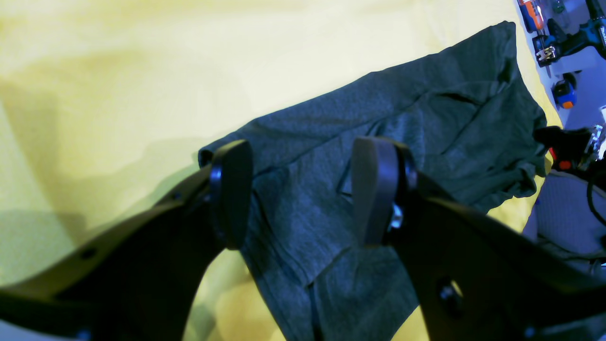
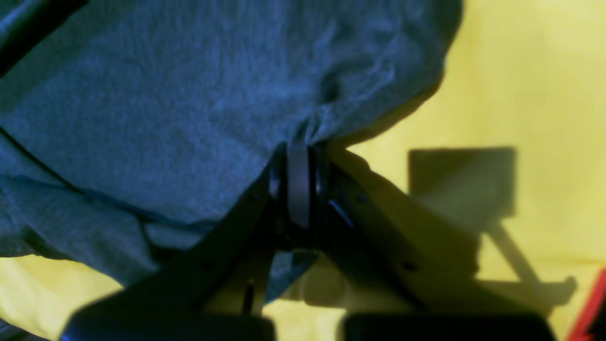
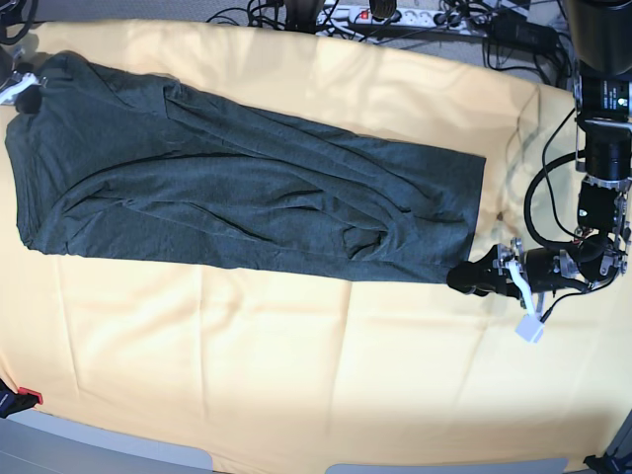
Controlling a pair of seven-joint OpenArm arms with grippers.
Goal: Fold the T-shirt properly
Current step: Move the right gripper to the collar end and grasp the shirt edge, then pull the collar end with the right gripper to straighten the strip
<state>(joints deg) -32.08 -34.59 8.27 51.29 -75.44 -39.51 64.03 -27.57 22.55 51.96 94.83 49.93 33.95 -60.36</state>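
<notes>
The dark charcoal-green T-shirt lies spread across the pale yellow cloth, running from the back left to the middle right. My left gripper is open and hovers over a corner of the T-shirt, with fabric showing between its fingers. In the base view the left gripper sits at the shirt's lower right corner. My right gripper is shut, pinching an edge of the T-shirt. In the base view the right gripper is at the shirt's far left corner, mostly cut off.
Cables and a power strip run along the back edge of the table. Power tools lie beyond the cloth's edge in the left wrist view. A red object sits at the front left corner. A white tag hangs under the left arm.
</notes>
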